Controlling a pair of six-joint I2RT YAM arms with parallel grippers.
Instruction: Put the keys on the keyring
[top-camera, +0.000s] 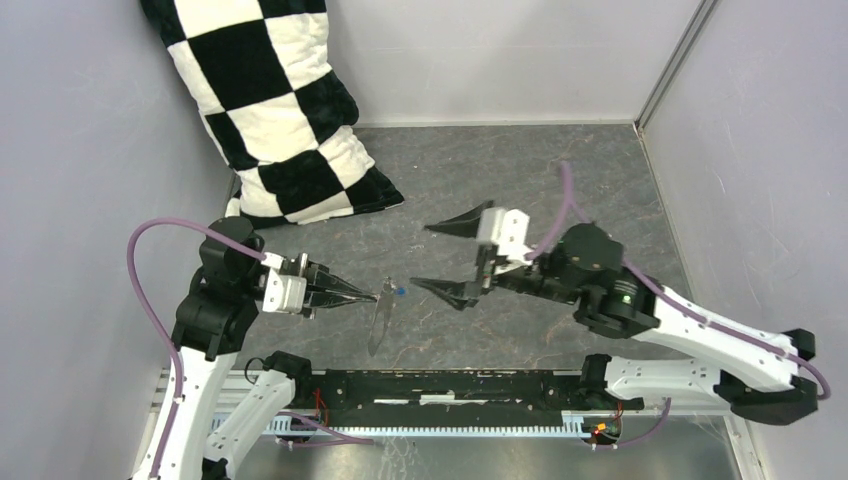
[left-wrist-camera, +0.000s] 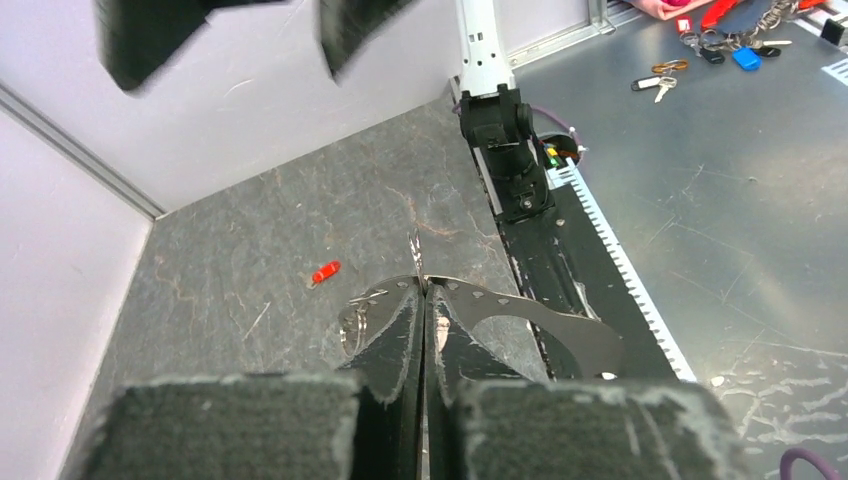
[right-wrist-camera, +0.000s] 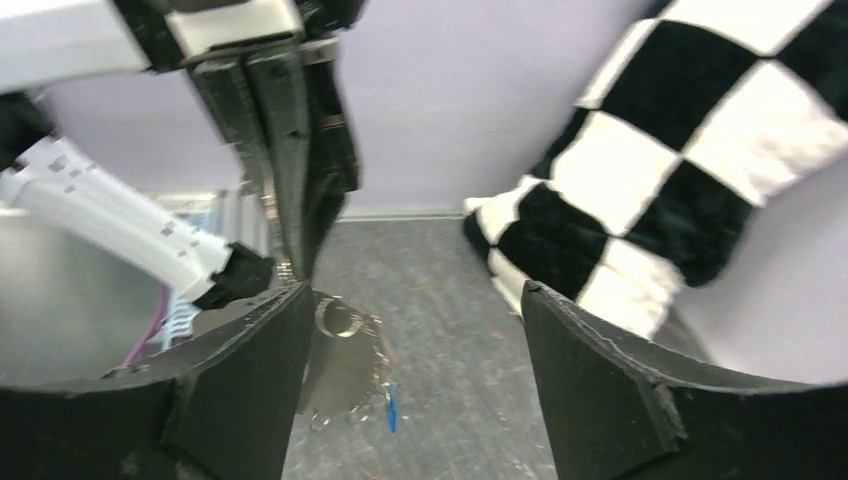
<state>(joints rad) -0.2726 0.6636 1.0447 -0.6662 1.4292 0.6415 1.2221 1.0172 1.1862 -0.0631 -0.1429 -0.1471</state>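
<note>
Our left gripper (left-wrist-camera: 424, 300) is pinched shut on the keyring (left-wrist-camera: 540, 315), holding the thin grey loop above the table (top-camera: 560, 190). The blue key (right-wrist-camera: 391, 408) dangles at the loop's lower edge; we cannot tell whether it is threaded on. Our right gripper (top-camera: 424, 256) stands wide apart just beside it, holding nothing. The red key (left-wrist-camera: 325, 271) lies on the table, well apart. We judge the floppy band may twist or slip from so narrow a pinch, and the tiny red key could skid when grabbed.
</note>
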